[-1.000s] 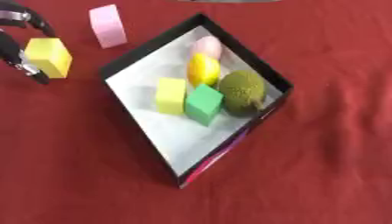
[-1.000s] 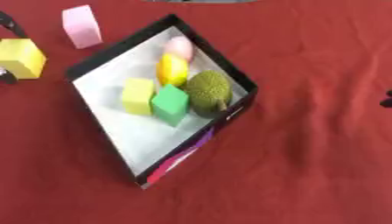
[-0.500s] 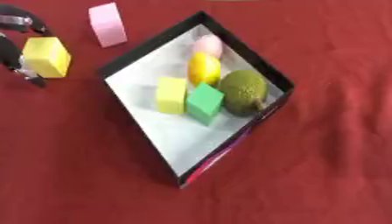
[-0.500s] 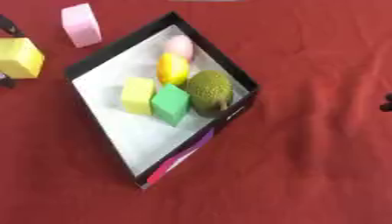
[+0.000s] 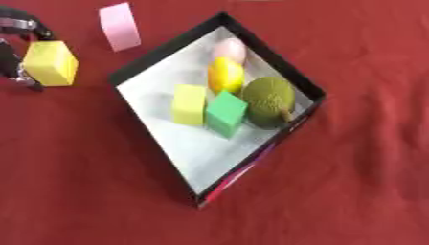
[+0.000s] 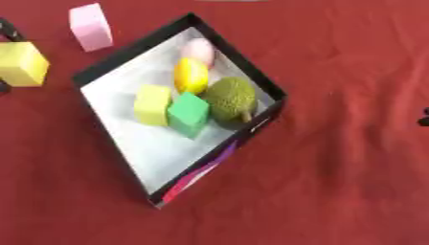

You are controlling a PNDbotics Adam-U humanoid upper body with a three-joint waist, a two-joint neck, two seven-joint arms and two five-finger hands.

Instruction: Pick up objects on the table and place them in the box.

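My left hand (image 5: 13, 63) is at the upper left, its dark fingers curled round a yellow cube (image 5: 50, 63) above the red cloth. A pink block (image 5: 120, 26) lies on the cloth just past it, left of the box's far corner. The black box (image 5: 149, 60) with a white floor sits askew in the middle. It holds a pale pink egg shape (image 5: 229, 48), a yellow lemon (image 5: 225, 74), a bumpy green fruit (image 5: 269, 97), a yellow block (image 5: 190, 104) and a green block (image 5: 226, 113). Only a dark tip of my right hand (image 6: 425, 117) shows at the right edge.
A red cloth (image 5: 352, 182) covers the whole table. Bare cloth lies to the right of the box and in front of it. The box's near half has open white floor (image 5: 197, 153).
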